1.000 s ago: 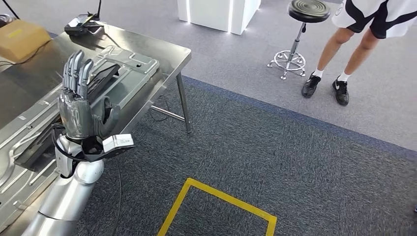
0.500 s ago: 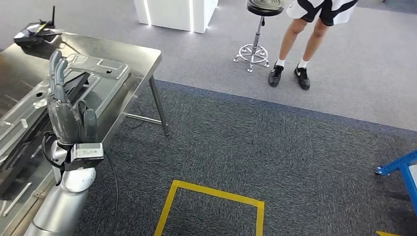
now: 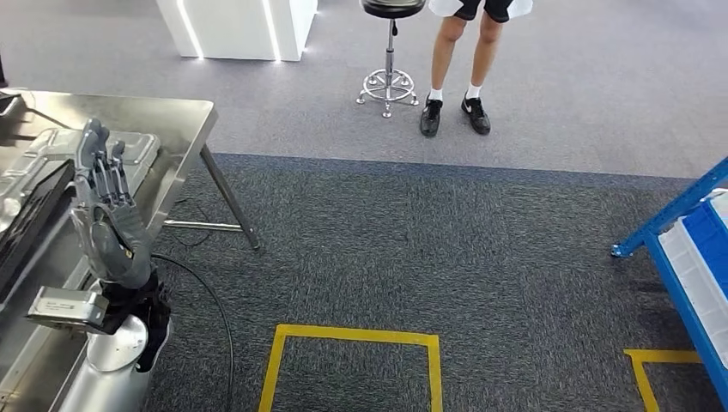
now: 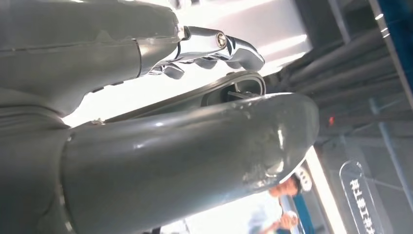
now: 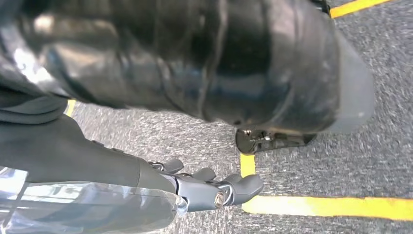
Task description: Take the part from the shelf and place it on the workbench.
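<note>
A clear sign (image 4: 359, 195) near the blue shelf frame (image 4: 397, 34) carried writing: white characters, too small and turned to be read. Nothing else bore legible text.

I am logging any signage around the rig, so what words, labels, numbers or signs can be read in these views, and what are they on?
White characters on a clear upright sign in the left wrist view: printed text, too small and turned to read.
Yellow floor tape on the carpet: plain lines, no text.
Metal workbench, stool, blue rack: no legible marking.
</note>
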